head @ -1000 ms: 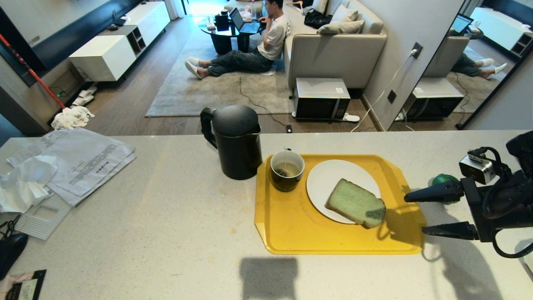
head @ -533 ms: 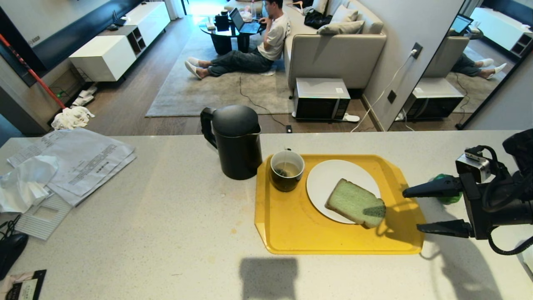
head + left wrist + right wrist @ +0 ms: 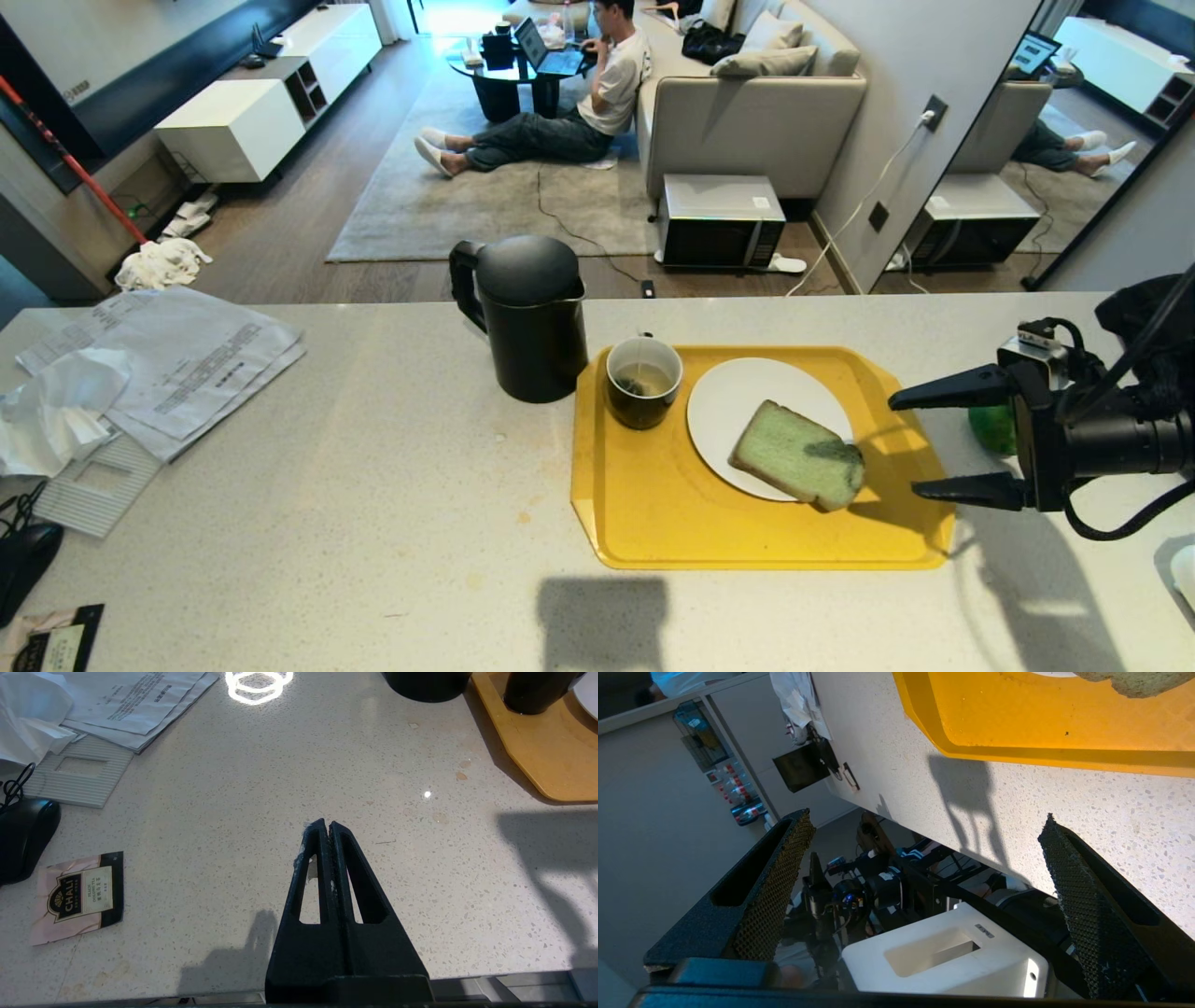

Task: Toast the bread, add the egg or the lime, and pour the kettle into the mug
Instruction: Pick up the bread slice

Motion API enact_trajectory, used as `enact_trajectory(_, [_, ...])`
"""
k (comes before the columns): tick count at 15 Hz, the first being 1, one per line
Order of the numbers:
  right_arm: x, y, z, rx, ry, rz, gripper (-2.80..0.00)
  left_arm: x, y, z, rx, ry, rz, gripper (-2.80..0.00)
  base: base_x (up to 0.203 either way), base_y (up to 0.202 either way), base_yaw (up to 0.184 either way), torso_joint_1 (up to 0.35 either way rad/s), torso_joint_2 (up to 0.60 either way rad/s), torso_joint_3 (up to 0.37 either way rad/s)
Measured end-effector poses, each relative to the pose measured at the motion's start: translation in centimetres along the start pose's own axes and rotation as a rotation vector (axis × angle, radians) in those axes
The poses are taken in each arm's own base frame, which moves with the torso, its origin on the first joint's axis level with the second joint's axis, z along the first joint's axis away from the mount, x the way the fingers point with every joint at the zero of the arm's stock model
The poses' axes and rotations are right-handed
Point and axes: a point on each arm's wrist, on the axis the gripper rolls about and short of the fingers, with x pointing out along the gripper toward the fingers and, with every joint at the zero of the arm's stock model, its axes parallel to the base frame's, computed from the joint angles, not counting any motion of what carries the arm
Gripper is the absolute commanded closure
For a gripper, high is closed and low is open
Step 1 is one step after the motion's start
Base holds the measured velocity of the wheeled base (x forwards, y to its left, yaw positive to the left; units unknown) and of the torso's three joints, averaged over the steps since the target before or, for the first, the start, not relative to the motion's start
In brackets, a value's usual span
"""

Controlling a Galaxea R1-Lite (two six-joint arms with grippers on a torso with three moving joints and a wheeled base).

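Note:
The green bread (image 3: 794, 457) lies on a white plate (image 3: 738, 392) on the yellow tray (image 3: 653, 523). The mug (image 3: 643, 381), with tea in it, stands at the tray's far left corner, and the black kettle (image 3: 527, 317) stands just left of it on the counter. My right gripper (image 3: 904, 446) hovers open and empty at the tray's right edge, pointing left toward the bread. The lime (image 3: 991, 427) rests on the counter behind the gripper's fingers, partly hidden. My left gripper (image 3: 325, 826) is shut and empty, parked over the counter's near edge. The egg is out of view.
Papers and plastic wrap (image 3: 177, 364) lie at the counter's left end, with a black mouse (image 3: 23, 555) and a tea packet (image 3: 77, 896) nearer the front. A white slotted housing (image 3: 943, 952) sits below the counter's near edge. A person (image 3: 560, 112) sits on the floor beyond.
My right gripper has shifted left and toward the counter's far side, still open. The lime, first seen above the upper finger, now shows between the fingers. The left arm has not moved.

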Motion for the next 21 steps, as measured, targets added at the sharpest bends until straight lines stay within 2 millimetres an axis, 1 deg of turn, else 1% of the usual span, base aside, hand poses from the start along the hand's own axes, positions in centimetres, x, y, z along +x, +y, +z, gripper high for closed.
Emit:
enact_trajectory(3, [1.0,-1.3,1.1,0.014,0.022,-0.009,-2.80,0.0,0.0,0.0,0.000,0.000,0.000,0.00,0.000,0.000,0.000,0.000,0.00,0.000])
enact_trajectory(7, [2.2,-3.5,1.5,-0.100,0.051,-0.023,-2.80,0.0,0.0,0.0,0.000,0.000,-0.001,0.00,0.000,0.000,0.000,0.000,0.00,0.000])
enact_trajectory(9, [2.7,-4.1,1.7,-0.108,0.062,-0.028,-2.80,0.0,0.0,0.0,0.000,0.000,-0.001,0.00,0.000,0.000,0.000,0.000,0.00,0.000])
enact_trajectory(16, [4.1,-5.5,2.3,-0.095,0.103,-0.036,-2.80,0.0,0.0,0.0,0.000,0.000,0.000,0.00,0.000,0.000,0.000,0.000,0.00,0.000])
enact_trajectory(21, [4.8,-5.9,3.1,-0.093,0.112,-0.038,-2.80,0.0,0.0,0.0,0.000,0.000,-0.001,0.00,0.000,0.000,0.000,0.000,0.00,0.000])
